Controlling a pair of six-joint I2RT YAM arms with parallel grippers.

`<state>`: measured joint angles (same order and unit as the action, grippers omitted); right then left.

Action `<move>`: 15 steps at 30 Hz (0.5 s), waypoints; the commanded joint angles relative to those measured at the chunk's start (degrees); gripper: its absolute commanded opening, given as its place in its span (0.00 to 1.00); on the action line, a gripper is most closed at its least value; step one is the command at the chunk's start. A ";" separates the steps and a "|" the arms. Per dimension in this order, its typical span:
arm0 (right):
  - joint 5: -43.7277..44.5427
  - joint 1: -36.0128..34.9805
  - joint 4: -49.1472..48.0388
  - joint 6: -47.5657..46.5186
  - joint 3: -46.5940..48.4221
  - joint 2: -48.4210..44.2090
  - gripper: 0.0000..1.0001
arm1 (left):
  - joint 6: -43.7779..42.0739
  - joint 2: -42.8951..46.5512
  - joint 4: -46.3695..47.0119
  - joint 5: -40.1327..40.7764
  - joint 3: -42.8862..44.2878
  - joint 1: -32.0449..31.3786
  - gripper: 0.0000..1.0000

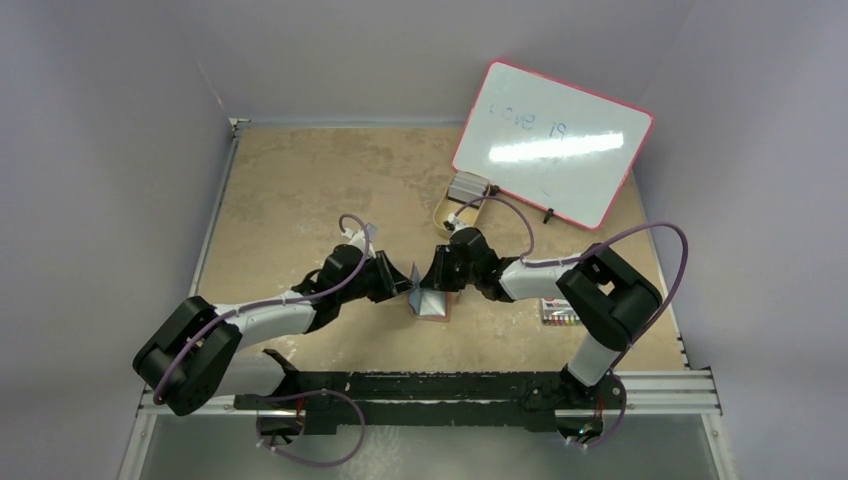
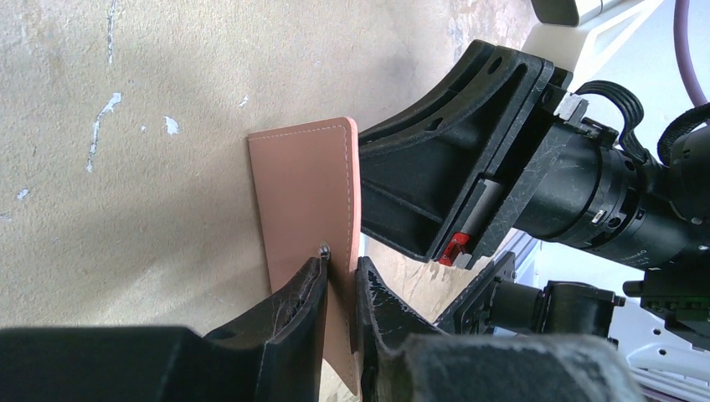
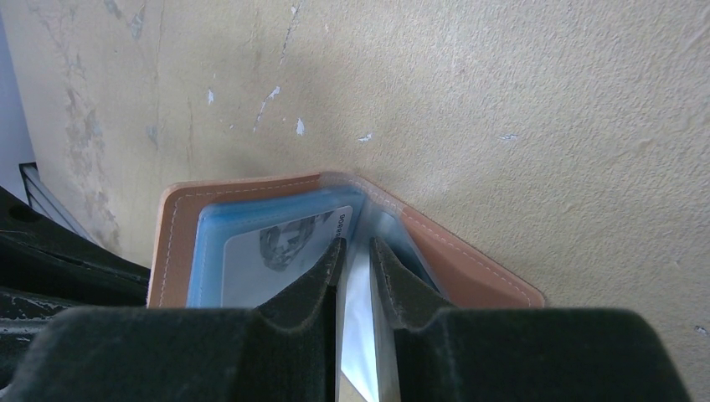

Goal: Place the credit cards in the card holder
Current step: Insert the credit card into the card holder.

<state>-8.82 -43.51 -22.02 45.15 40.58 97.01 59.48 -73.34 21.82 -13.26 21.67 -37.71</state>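
left gripper (image 2: 341, 276) clamps the card holder (image 2: 306, 184) by its flap; right gripper (image 3: 356, 251) pinches a pale credit card (image 3: 358, 335) inside it.

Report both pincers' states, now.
Left pincer: closed on the flap of the reddish-brown leather card holder.
Right pincer: closed on a thin pale glossy sheet, card or sleeve unclear.

The card holder (image 2: 306, 193) — a reddish-brown leather flap with pale stitching — is seen pinched at its near end between the black fingers of the left gripper (image 2: 341, 272), with the right gripper (image 2: 373, 188) set just beside its thick edge and the beige, white-flecked table (image 2: 126, 167) spread along its other side.
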 commanded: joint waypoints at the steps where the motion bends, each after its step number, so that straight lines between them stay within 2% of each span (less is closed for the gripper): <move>1: 0.21 -0.35 1.13 -1.39 0.12 0.63 0.19 | 0.81 1.07 4.68 -0.77 -0.22 -0.64 0.18; 7: 0.21 -0.33 0.86 -1.05 -0.32 0.29 0.19 | 1.30 0.82 6.22 -1.17 -0.95 -0.73 0.15; 11: 0.25 -0.35 0.92 -1.02 -0.49 0.07 0.20 | 1.68 0.91 6.94 -1.41 -1.11 -0.86 0.21; 15: 0.40 -0.35 1.03 -1.00 -0.62 -0.24 0.19 | 1.75 0.76 7.17 -1.24 -1.21 -0.95 0.19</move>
<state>-8.84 -43.51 -22.06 45.12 40.58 97.01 60.49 -73.34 24.12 -13.32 20.71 -38.02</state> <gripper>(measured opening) 0.194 0.203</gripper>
